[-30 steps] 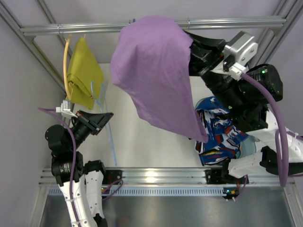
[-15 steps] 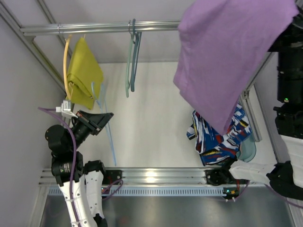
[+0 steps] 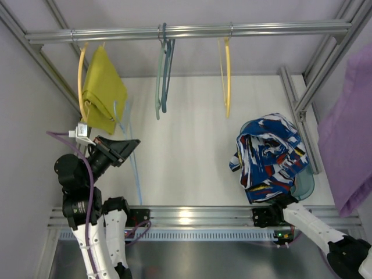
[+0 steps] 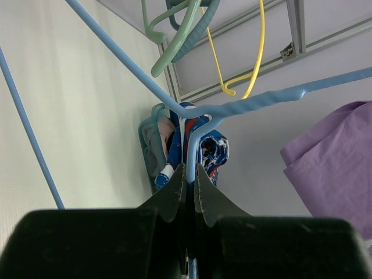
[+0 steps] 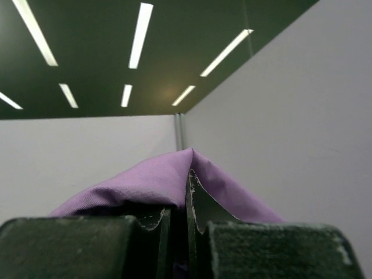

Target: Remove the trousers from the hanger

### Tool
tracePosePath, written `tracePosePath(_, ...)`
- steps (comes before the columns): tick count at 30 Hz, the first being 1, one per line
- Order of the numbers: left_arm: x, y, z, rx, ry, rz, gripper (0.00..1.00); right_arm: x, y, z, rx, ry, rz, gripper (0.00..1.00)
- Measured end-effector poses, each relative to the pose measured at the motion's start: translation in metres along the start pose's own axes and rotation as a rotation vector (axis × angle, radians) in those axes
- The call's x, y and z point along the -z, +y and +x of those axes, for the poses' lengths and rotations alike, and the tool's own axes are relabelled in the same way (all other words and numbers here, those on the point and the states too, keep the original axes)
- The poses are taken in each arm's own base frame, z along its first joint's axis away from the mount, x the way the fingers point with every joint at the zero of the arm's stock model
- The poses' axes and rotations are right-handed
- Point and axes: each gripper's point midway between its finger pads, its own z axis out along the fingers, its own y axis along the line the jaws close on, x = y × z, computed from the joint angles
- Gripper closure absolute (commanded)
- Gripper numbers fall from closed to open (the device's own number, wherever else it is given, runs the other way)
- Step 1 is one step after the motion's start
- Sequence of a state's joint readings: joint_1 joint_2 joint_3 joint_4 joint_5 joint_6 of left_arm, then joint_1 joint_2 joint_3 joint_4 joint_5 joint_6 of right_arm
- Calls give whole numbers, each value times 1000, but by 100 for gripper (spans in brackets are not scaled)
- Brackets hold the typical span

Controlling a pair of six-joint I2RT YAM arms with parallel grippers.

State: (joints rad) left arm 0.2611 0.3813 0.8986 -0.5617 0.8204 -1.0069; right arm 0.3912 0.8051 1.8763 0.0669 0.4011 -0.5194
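Top external: the plain lilac trousers [image 3: 346, 157] hang at the far right, clear of the pale-blue hanger [image 3: 137, 177] and cut off by the frame edge. Left wrist: the left end effector [image 4: 190, 173] is clenched on the hanger's wire. Right wrist: the right end effector [image 5: 187, 195] grips a trouser fold; the rest of the garment is hidden.

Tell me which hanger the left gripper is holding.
The thin pale-blue hanger, pinched in the left gripper and off the rail; the yellow hangers and the teal hanger hang from the rail.
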Motion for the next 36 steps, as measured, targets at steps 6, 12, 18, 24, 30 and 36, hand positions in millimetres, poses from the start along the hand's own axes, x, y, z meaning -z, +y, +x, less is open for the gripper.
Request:
tracePosePath(6, 5, -12, -1, -31, -9, 25, 100, 37, -27, 46, 258, 158, 115, 100)
tracePosePath(12, 7, -16, 0, -41, -11, 34, 100, 85, -36, 125, 514, 397, 131, 100)
tracePosePath(18, 12, -28, 0, -65, -19, 55, 100, 129, -38, 195, 659, 589, 89, 100)
tracePosePath(24, 17, -40, -1, -89, -24, 77, 100, 157, -20, 265, 685, 738, 3, 100)
tracePosePath(30, 22, -51, -1, -115, -38, 97, 100, 196, 18, 351, 598, 946, -153, 100)
tracePosePath(36, 24, -55, -2, -124, -47, 101, 100, 263, 53, 422, 490, 1185, -355, 100)
